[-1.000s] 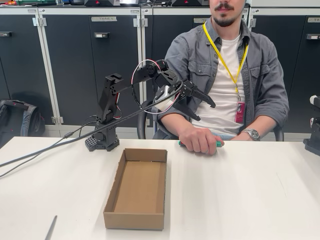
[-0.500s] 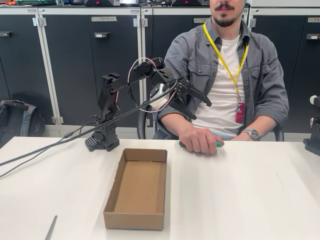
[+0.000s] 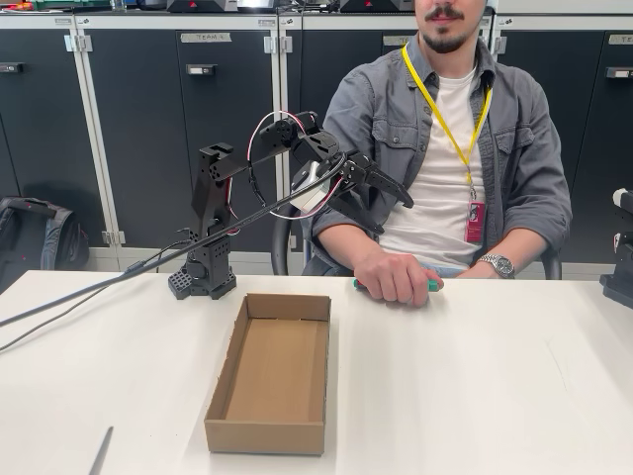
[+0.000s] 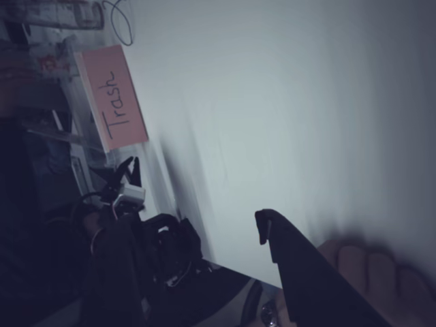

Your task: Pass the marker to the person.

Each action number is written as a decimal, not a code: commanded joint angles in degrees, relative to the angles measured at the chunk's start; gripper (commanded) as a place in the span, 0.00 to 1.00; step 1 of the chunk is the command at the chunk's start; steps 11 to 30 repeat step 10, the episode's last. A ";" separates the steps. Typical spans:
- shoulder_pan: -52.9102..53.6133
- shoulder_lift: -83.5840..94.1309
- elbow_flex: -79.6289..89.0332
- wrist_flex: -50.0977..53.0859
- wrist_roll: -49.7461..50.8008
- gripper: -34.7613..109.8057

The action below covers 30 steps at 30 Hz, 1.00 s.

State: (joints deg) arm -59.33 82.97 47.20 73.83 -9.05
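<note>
A: Where were the jaws [image 3: 389,210]?
B: Spread apart, empty, raised, drawn slightly left of before.
A: The marker [image 3: 432,285]?
B: Under the person's hand [image 3: 398,277] on the counter [image 3: 475,386]

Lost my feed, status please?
Gripper open, empty, raised above table. Marker under person's hand. Nothing between.

Table [image 3: 495,396]: smooth matt white top; box [image 3: 272,376]: matt brown cardboard, raw edges; hand [image 3: 381,203]: matt black plastic; person [image 3: 450,148]: grey woven cloth shirt, yellow fabric lanyard, metal wristwatch [image 3: 497,264]; cabinets [image 3: 138,129]: smooth dark fronts
</note>
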 commanded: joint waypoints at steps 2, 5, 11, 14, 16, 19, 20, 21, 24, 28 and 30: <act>-0.53 4.48 -0.26 0.44 -1.14 0.49; -0.18 4.57 -0.09 0.53 -1.85 0.50; 0.79 5.01 0.18 -0.18 -3.08 0.50; 0.79 5.01 0.18 -0.18 -3.08 0.50; 0.79 5.01 0.18 -0.18 -3.08 0.50; 0.79 5.01 0.18 -0.18 -3.08 0.50; 0.79 5.01 0.18 -0.18 -3.08 0.50; 0.79 5.01 0.18 -0.18 -3.08 0.50; 0.79 5.01 0.18 -0.18 -3.08 0.50; 0.79 5.01 0.18 -0.18 -3.08 0.50; 0.79 5.01 0.18 -0.18 -3.08 0.50</act>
